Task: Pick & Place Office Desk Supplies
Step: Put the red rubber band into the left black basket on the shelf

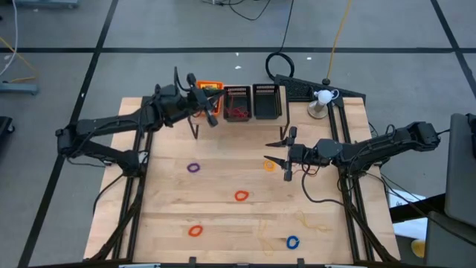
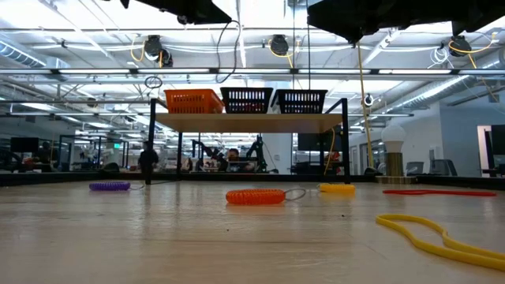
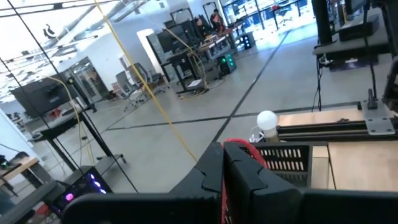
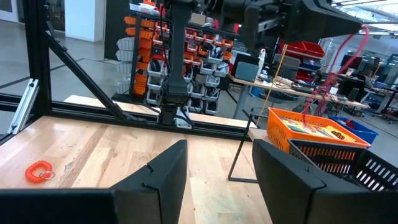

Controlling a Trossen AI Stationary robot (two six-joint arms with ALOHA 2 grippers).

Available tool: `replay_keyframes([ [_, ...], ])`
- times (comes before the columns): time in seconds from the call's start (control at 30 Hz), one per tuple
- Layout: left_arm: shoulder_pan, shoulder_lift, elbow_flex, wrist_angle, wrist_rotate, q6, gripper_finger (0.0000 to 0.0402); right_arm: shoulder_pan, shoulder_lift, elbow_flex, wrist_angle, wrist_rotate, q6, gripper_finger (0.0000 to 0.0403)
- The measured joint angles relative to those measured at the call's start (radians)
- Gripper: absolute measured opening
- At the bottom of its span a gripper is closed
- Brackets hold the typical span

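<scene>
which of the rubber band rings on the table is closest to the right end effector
The yellow-orange ring, just beside the right end effector; the purple, red, orange and blue rings lie farther off.

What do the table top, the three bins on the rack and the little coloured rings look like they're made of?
Table top: pale wood planks, matt; grain and board seams show.
Orange bin and the two black bins: open mesh, probably wire or moulded plastic; I can't tell which.
Orange ring and purple ring: ribbed, coil-like, matt, likely rubber or soft plastic.
</scene>
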Motion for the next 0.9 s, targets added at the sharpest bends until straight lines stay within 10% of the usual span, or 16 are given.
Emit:
replay_keyframes([
  [0.9,0.071,0.190,0.001,0.088,0.029,0.013,0.0015,0.000,0.000,0.000,-0.003,0.000,0.003,0.0171],
])
